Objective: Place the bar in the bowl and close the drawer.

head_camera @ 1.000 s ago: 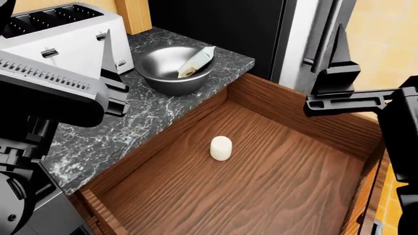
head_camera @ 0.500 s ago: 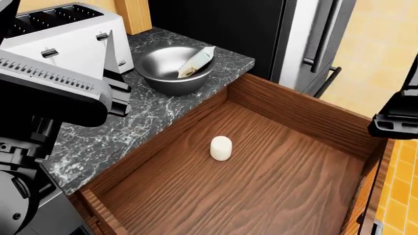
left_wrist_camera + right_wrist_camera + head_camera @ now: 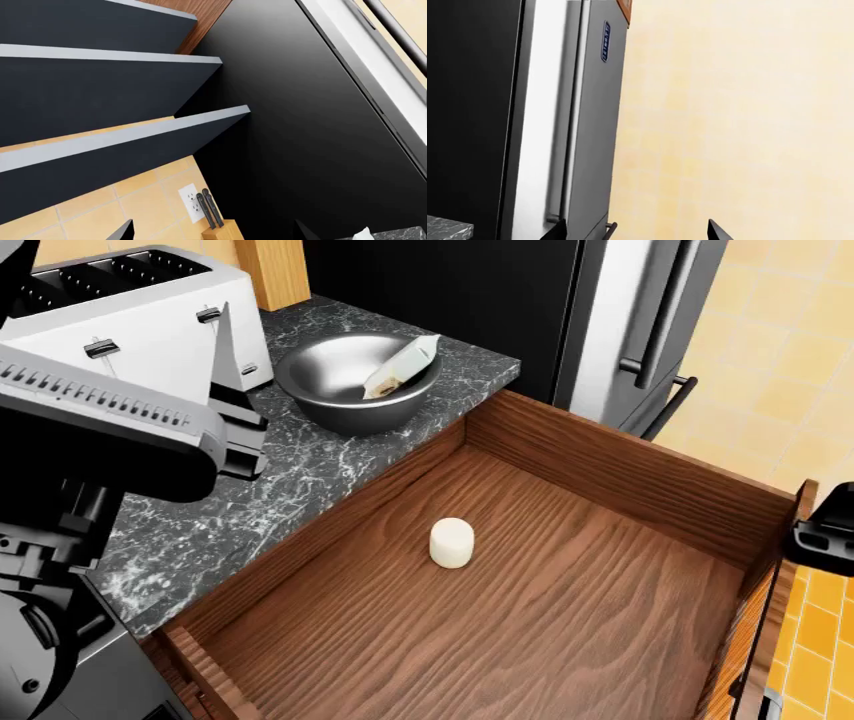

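Bar (image 3: pixel 399 367) already rests in bowl (image 3: pixel 351 380). Drawer (image 3: pixel 607 483) open, just beside right gripper (image 3: pixel 635 231), tips apart, empty. Left gripper (image 3: pixel 212 235) tips apart. Push front squarely.

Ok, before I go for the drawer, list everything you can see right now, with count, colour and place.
bar: one, cream with a tan patch, leaning in the bowl
bowl: one, brushed steel, on the countertop beside the toaster
drawer: one, reddish-brown wood, pulled open
cylinder: one, white, standing on the drawer floor
toaster: one, white, at the back of the countertop
countertop: one, black marble
fridge: one, black and silver, behind the drawer
knife block: one, wooden with black handles, by a wall outlet
left gripper: black, open, over the countertop
right gripper: black, fingers apart, empty, at the drawer's far front corner
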Controlling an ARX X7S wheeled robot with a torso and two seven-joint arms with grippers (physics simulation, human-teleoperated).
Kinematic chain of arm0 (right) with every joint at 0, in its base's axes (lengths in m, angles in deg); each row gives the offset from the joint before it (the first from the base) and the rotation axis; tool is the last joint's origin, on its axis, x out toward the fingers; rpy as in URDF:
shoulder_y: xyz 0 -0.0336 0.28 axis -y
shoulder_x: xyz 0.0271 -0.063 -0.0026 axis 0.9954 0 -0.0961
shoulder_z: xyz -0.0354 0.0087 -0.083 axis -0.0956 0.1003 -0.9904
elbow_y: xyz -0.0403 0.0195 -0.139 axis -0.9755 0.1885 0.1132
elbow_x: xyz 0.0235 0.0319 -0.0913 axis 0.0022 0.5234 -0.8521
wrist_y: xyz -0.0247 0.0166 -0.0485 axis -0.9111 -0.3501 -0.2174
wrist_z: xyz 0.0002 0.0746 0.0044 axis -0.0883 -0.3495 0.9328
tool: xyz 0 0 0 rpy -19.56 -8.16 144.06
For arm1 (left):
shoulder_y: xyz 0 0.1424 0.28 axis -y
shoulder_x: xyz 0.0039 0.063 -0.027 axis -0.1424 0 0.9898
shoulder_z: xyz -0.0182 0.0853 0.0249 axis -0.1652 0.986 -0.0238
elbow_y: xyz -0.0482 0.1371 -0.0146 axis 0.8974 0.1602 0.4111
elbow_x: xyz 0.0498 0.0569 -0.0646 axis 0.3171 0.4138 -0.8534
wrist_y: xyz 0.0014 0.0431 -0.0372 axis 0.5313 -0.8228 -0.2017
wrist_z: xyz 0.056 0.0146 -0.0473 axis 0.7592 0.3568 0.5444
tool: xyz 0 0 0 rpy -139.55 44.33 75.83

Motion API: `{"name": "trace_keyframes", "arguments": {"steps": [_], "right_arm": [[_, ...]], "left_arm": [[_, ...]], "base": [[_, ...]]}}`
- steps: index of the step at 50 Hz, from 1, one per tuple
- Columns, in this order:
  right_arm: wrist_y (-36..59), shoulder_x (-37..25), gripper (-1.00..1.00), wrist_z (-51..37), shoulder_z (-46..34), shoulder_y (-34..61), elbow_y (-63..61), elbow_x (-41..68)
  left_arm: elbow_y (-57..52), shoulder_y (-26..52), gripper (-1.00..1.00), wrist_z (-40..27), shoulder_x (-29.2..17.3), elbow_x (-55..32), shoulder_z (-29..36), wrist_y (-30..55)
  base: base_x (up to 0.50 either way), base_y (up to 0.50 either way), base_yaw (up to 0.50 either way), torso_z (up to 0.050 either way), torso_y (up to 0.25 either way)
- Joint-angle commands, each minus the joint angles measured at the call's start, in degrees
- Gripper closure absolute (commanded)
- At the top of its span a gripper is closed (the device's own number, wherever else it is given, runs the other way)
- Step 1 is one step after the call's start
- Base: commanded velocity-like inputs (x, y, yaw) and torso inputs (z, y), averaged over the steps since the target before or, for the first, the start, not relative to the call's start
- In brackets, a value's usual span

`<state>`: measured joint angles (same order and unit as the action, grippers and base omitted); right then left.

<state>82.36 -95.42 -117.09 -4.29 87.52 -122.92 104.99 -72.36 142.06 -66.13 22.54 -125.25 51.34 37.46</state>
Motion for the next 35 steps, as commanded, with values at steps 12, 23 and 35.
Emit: {"name": "trace_keyframes", "arguments": {"steps": [12, 23, 35], "right_arm": [[-9.0, -0.3, -1.0, -2.6, -7.1, -7.8, 9.5, -8.2], [-20.9, -0.3, -1.0, -2.6, -13.3, -14.3, 18.5, -14.7], [-49.5, -0.3, -1.0, -2.6, -25.3, -26.5, 39.3, -21.8]], "left_arm": [[0.0, -0.1, -1.0, 0.0, -0.2, -0.1, 0.0, -0.2], [0.1, 0.2, -1.0, 0.0, 0.3, 0.1, 0.3, 0.1], [0.0, -0.3, -1.0, 0.0, 0.0, 0.3, 0.4, -0.3]], "base": [[0.0, 0.0, 0.0, 0.0, 0.0], [0.0, 0.0, 0.0, 0.0, 0.0], [0.0, 0.0, 0.0, 0.0, 0.0]]}}
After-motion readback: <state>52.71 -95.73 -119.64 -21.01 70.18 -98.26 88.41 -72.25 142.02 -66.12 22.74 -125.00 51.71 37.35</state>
